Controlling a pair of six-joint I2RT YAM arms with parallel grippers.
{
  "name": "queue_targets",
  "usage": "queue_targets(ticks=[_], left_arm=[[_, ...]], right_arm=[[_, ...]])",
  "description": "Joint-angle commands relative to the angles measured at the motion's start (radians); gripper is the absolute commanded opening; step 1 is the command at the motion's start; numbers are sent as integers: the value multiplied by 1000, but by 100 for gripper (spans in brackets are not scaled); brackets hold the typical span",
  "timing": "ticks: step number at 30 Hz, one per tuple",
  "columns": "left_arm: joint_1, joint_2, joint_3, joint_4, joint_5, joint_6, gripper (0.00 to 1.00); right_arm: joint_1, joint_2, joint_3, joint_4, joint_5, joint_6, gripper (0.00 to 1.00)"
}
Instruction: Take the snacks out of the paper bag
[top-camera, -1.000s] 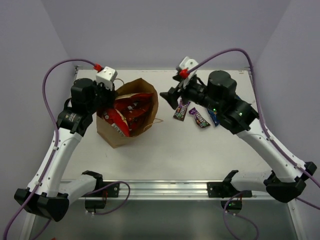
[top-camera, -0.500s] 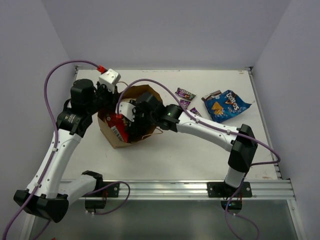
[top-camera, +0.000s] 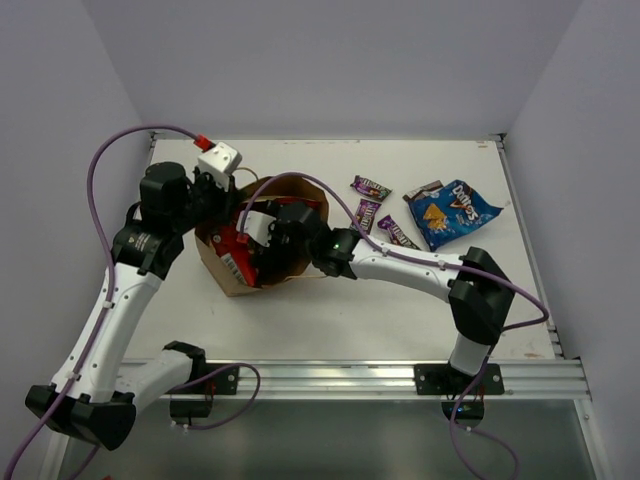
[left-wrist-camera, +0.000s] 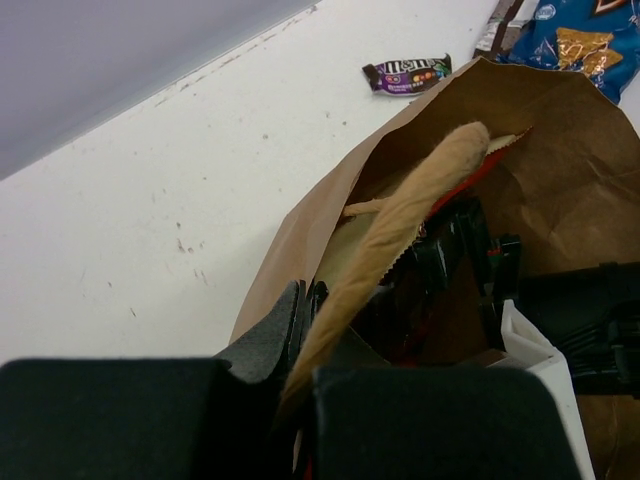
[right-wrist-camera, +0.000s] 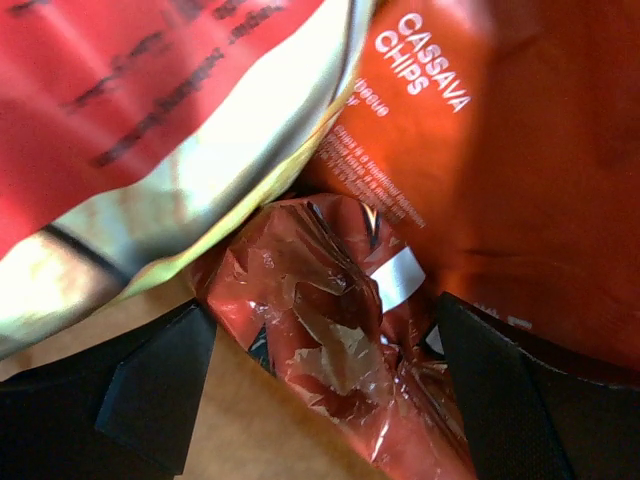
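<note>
The tall brown kraft paper bag (top-camera: 235, 275) sits on the left part of the white table (top-camera: 300, 320), its rim pinched tight in the left gripper (left-wrist-camera: 305, 330). The right gripper (right-wrist-camera: 320, 390) is inside the bag, jaws spread either side of a small dark-red crinkly packet (right-wrist-camera: 320, 330) that lies against a red cassava chips bag (right-wrist-camera: 500, 150). A blue Doritos bag (top-camera: 450, 212) and small dark candy bars (top-camera: 367, 214) lie out on the table to the right.
</note>
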Motion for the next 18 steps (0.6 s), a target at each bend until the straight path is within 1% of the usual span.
queue_targets(ticks=[1,3,6,7,10,11,12,15,18], left_arm=[[-9,-33,-5,30,15,16,0],[-9,-36,-5,30,24,16,0],[-9,-33,-4,30,27,15,0],[-9,-33,-2,30,26,15,0],[-9,-35,-4,30,10,18,0],[-9,-35,-5,30,3,18,0],[-9,-35,-5,30,-2,16,0],[-9,-29,0,28,-34,10,0],[-7,-21,1,30,-69,-3,0]], right_arm=[[-9,-18,-36,204,55,-17,91],[-12,0,-25,201,43,-17,89],[-21,32,-1,181,18,-18,77],[-23,38,-1,178,6,-18,65],[-26,31,-5,169,-3,-12,39],[-26,23,-13,165,-6,-9,23],[-24,14,-16,161,-8,-6,17],[-26,-40,-19,131,-29,0,1],[-26,-116,-13,82,-58,14,0]])
